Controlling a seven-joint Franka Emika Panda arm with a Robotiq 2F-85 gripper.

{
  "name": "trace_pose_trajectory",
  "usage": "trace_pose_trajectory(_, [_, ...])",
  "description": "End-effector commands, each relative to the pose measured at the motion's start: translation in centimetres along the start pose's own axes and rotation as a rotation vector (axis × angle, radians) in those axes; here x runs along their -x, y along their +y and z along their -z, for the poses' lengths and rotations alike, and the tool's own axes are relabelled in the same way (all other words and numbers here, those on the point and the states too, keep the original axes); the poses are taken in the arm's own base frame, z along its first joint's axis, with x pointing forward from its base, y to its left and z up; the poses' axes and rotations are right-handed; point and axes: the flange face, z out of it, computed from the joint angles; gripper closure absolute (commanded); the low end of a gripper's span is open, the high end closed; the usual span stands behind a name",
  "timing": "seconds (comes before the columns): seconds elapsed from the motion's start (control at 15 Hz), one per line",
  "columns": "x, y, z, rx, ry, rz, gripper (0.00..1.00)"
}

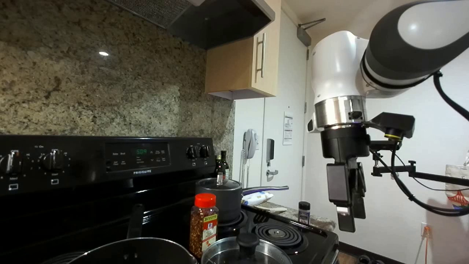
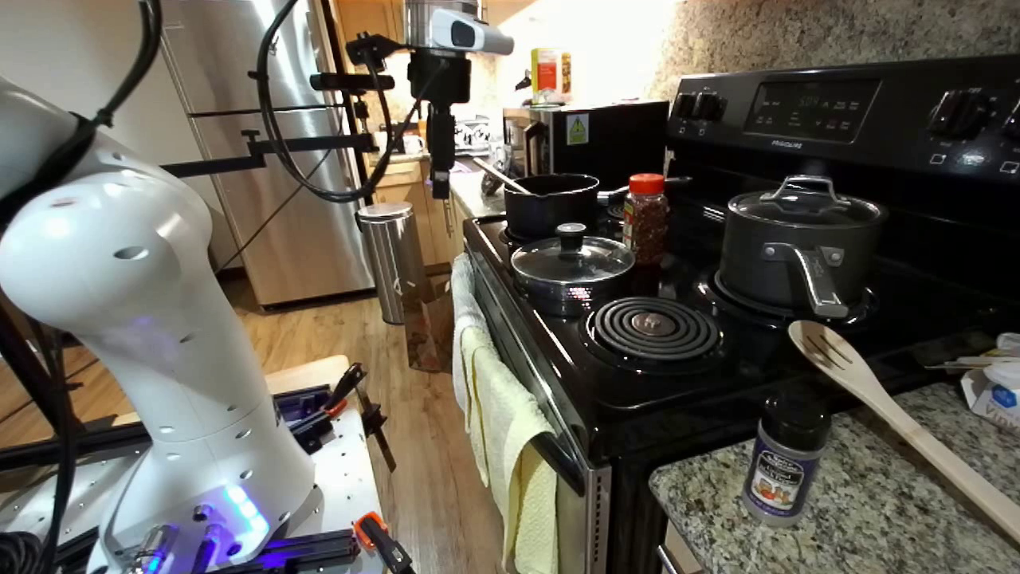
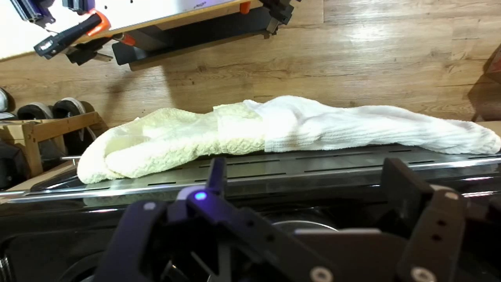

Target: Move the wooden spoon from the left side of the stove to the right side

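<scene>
The gripper [image 3: 305,168] hangs in the air near the front edge of the stove [image 2: 685,402], well apart from the corner of the granite counter [image 2: 892,510]. Its two fingers stand wide from each other, and nothing is held between them. In an exterior view, a slotted wooden spoon [image 2: 888,400] lies across the counter's stove-side edge, its head reaching past this edge, its handle running over the granite until the view cuts it; the spice jar [image 2: 777,482] stands nearer to the front corner. This is the right side, as one faces the stove. If this spoon is the one meant, I judge the transfer complete, with nothing left to do. But a wooden handle [image 2: 502,176] leans in the black pot [image 2: 550,214], far from that edge, on the left side; if the task means that one, grasping, carrying and laying down all remain. Which one, I cannot tell.
</scene>
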Motion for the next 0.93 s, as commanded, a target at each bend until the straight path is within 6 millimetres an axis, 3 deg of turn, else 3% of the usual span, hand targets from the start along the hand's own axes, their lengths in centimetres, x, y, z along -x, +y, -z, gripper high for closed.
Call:
trace_pose_trajectory(0.0, [-2.1, -3.6, -1.1, 0.009, -0.003, 0.115, 0.00])
trace_pose_trajectory(0.33, [-5.2, -13.5, -3.8, 0.100, -0.034, 0.360, 0.00])
trace_pose_trajectory(0.6, [-7.3, -20.7, -2.8, 0.189, 0.008, 0.543, 0.00])
trace_pose_trajectory(0.8, [-8.4, -24.4, -1.2, 0.211, 0.041, 0.670, 0.00])
trace_pose_trajectory(0.87, [-7.3, -22.6, -2.2, 0.186, 0.045, 0.595, 0.00])
